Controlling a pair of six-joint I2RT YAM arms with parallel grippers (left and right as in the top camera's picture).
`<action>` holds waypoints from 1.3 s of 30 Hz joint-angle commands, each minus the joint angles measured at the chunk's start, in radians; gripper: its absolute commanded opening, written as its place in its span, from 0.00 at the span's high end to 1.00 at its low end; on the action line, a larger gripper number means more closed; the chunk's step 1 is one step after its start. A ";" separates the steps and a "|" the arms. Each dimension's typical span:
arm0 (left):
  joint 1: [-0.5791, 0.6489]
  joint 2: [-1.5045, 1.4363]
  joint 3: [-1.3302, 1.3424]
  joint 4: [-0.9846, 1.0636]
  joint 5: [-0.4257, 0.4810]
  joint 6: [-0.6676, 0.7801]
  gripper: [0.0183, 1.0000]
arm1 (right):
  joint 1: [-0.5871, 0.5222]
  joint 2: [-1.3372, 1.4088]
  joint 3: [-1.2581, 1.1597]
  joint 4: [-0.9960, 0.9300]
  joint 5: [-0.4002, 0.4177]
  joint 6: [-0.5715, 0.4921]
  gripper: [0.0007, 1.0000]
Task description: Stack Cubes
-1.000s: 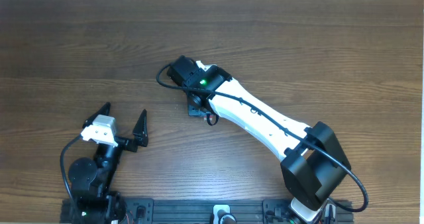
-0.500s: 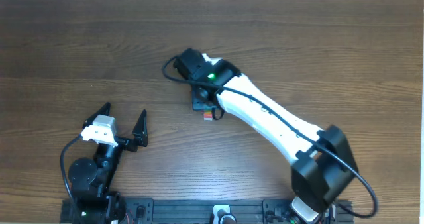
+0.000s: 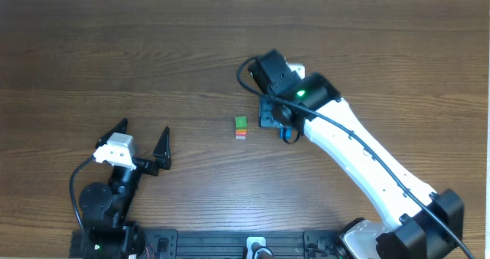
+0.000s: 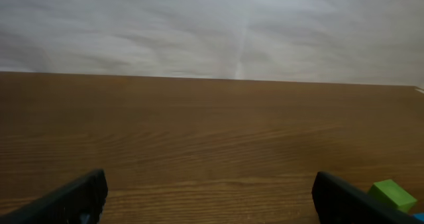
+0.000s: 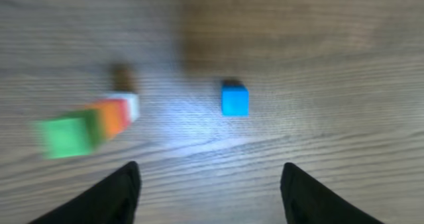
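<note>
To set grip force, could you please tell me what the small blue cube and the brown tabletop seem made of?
The small blue cube looks like matte plastic or painted wood: even colour, no glare. The brown tabletop looks like wood or laminate: long grain lines, faint sheen.

No legible text, label, number or sign anywhere.

A lab-like bench: wood-grain tabletop point(image 3: 115, 44), plain white wall point(image 4: 132, 25).
</note>
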 commanded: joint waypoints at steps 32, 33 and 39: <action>0.005 -0.009 -0.010 0.006 0.006 0.014 0.00 | -0.130 0.233 -0.271 0.399 -0.062 -0.123 0.44; 0.005 -0.009 -0.010 0.006 0.006 0.014 0.00 | -0.130 0.234 -0.272 0.401 -0.062 -0.123 0.45; 0.005 -0.009 -0.010 0.006 0.006 0.014 0.00 | -0.129 0.250 -0.272 0.407 -0.071 -0.124 0.48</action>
